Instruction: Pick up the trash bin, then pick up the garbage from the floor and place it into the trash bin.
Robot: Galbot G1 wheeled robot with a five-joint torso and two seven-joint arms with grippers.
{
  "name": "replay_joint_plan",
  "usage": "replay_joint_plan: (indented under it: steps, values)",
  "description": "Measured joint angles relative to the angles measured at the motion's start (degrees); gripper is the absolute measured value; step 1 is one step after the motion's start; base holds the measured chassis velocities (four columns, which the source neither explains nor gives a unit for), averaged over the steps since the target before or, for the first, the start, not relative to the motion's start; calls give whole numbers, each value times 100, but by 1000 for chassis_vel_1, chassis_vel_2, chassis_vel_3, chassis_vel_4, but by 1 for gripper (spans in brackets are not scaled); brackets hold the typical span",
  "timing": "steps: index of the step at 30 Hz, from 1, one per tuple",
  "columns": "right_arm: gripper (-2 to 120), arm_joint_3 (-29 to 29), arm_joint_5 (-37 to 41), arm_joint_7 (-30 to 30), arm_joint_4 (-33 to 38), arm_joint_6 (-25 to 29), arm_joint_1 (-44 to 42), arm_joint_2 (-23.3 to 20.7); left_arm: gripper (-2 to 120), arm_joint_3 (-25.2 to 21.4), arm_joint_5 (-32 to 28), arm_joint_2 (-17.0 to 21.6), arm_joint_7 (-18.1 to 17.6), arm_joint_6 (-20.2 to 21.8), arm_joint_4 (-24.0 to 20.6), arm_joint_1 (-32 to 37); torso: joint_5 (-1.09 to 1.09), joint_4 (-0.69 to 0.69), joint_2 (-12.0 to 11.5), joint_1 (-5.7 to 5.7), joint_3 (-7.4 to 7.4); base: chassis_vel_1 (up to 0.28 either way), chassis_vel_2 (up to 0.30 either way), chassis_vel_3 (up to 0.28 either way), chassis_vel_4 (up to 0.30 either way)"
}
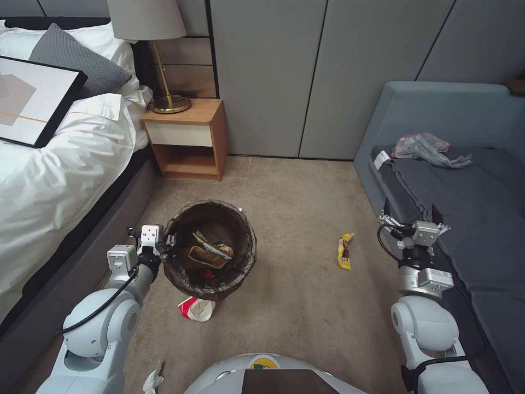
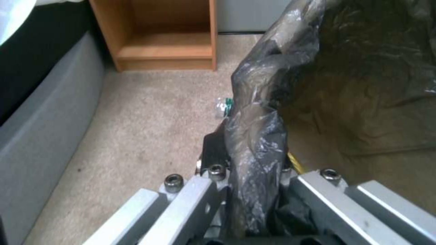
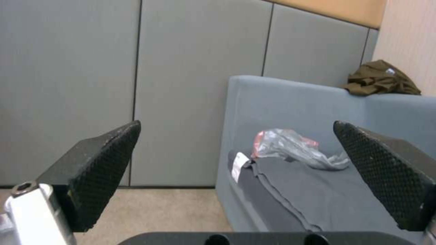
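Beside the trash bin (image 1: 210, 249), on its sofa-facing side, a yellow wrapper (image 1: 344, 250) lies on the carpet, long axis pointing toward the wall. My right gripper (image 1: 411, 219), fingers spread and empty, hangs nearer to it; my left gripper (image 1: 164, 241) pinches the bin's rim.

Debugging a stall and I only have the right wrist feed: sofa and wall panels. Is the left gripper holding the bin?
Observer: Yes. The left gripper is clamped on the trash bin rim, over the bag liner.
Operator: Any litter left on the floor?
Observer: A yellow wrapper lies on the carpet between bin and sofa.
Operator: Anything else?
Observer: A crushed red-and-white paper bowl beside the bin's base, on the robot's side.
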Motion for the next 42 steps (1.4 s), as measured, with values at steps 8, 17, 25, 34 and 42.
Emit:
replay_joint_plan:
  steps: [8, 17, 25, 34, 42]
  values:
    - [100, -40, 16, 2, -35, -8, 41, -19, 0, -34, 0, 16, 3, 0, 1, 3, 0, 0, 0, 0, 0, -147, 132, 145, -133]
    - [100, -70, 26, 2, -101, -12, 92, -37, 0, -73, 10, 19, 29, 0, 4, 3, 0, 0, 0, 0, 0, -152, 181, 150, -158]
    - [100, -74, 27, 4, -159, -11, 114, -47, 0, -112, 17, 8, 34, 0, 9, 10, 1, 0, 0, 0, 0, -158, 163, 167, -145]
    - [100, -184, 63, 15, -94, -326, 124, -119, 0, -126, 16, 7, 45, -1, 45, -10, 1, -2, -1, 0, 0, -153, 154, 143, -162]
    - [100, -1073, 1492, 404, -65, -3325, 588, -1066, 0, -142, 12, 33, 48, -1, 66, -27, 1, 0, 0, 0, -1, -4, 11, 7, -4]
